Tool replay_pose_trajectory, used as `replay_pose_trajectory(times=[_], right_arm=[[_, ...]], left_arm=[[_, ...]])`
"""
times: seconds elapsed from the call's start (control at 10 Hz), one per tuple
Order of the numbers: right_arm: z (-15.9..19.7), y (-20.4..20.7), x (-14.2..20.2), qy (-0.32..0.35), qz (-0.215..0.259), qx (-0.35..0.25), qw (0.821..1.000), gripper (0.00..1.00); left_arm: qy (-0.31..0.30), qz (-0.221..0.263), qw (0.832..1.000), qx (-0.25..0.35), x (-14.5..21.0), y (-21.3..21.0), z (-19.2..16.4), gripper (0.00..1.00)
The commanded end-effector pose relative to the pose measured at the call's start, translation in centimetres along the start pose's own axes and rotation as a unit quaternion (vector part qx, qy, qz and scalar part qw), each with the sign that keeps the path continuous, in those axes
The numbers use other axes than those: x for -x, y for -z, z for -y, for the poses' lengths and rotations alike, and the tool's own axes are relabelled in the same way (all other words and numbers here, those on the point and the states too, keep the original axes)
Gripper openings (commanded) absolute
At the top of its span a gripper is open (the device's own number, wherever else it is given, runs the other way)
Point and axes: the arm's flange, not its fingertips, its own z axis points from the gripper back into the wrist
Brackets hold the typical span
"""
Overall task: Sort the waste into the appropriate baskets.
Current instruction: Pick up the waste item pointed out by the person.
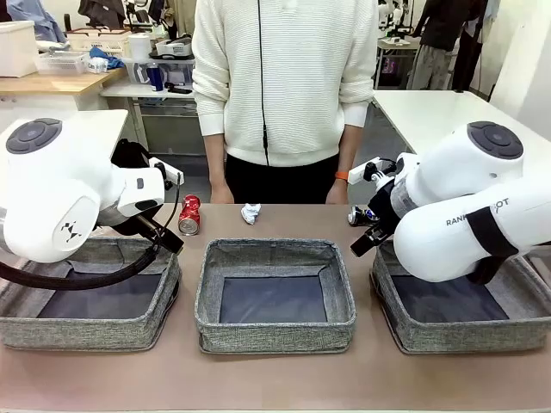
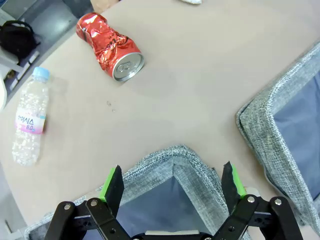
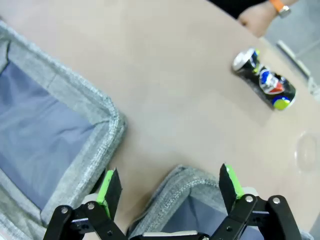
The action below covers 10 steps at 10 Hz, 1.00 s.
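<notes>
Three grey woven baskets stand in a row: left (image 1: 86, 331), middle (image 1: 275, 334) and right (image 1: 469, 335), all with bare dark bottoms. Beyond them lie a crushed red can (image 1: 189, 215), a white paper wad (image 1: 250, 212) and a dark can (image 1: 361, 216). My left gripper (image 2: 172, 172) hangs open over the left basket's far corner (image 2: 182, 157), with the red can (image 2: 110, 47) and a clear bottle (image 2: 30, 122) ahead of it. My right gripper (image 3: 170, 177) is open above the right basket's corner (image 3: 182, 182), short of the dark can (image 3: 264, 80).
A person in a white sweater stands at the far edge with hands (image 1: 337, 194) near the table, one of them (image 3: 255, 17) close to the dark can. The middle basket's rim (image 2: 260, 125) (image 3: 100, 107) borders both wrist views. Bare tabletop lies between the baskets and the waste.
</notes>
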Motion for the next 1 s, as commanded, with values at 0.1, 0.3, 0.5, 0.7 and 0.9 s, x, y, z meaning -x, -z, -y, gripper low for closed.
replay_pose_trajectory(times=[0.1,0.3,0.5,0.7,0.9], right_arm=[[0.0,0.0,0.0,0.0,0.0,0.0,1.0,1.0],[0.0,0.0,0.0,0.0,0.0,0.0,1.0,1.0],[0.0,0.0,0.0,0.0,0.0,0.0,1.0,1.0],[1.7,-7.2,-1.3,0.031,-0.025,-0.023,0.999,1.0],[1.4,-19.1,-0.8,0.026,0.002,-0.009,1.0,1.0]], left_arm=[[0.0,0.0,1.0,0.0,0.0,0.0,0.0,1.0],[0.0,0.0,1.0,0.0,0.0,0.0,0.0,1.0],[0.0,0.0,1.0,0.0,0.0,0.0,0.0,1.0],[-0.007,-0.007,1.0,-0.017,-0.3,-4.5,-0.3,1.0],[-0.028,0.0,1.0,0.0,1.6,-16.7,0.9,1.0]])
